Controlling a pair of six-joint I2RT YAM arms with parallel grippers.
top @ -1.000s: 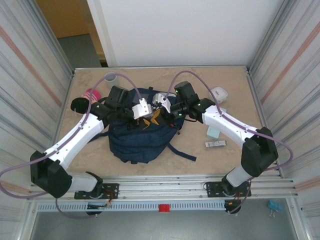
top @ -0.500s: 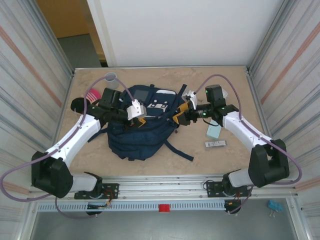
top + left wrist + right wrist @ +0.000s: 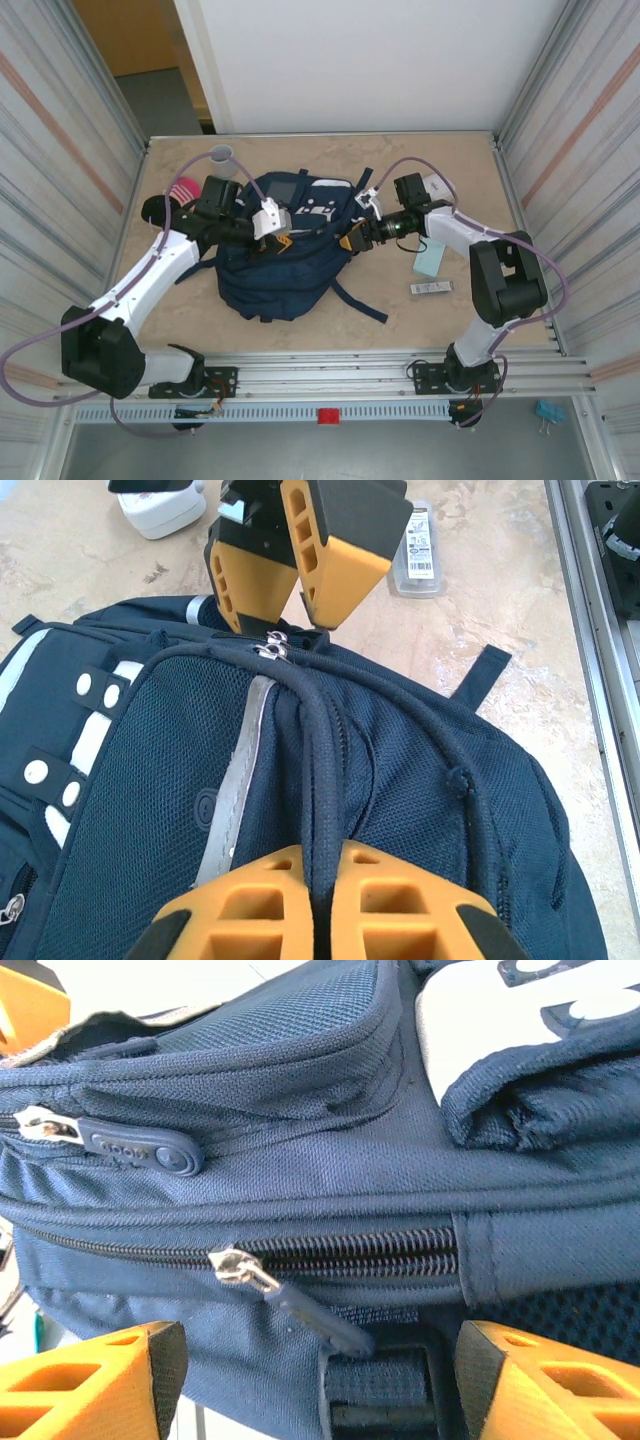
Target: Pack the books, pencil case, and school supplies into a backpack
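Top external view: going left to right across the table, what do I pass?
pink item → cup → left tool → right tool → teal item. Both tools are at the backpack, which spans the middle.

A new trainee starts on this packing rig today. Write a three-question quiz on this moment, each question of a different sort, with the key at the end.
1. True or false: the left gripper is shut on the dark strap of the backpack.
2. The right gripper is: A open, at the backpack's edge; B shut on a zipper pull; C shut on a book.
3. In the top view, on which side of the backpack does the pale teal flat item lie?
Key: 1 true; 2 A; 3 the right.
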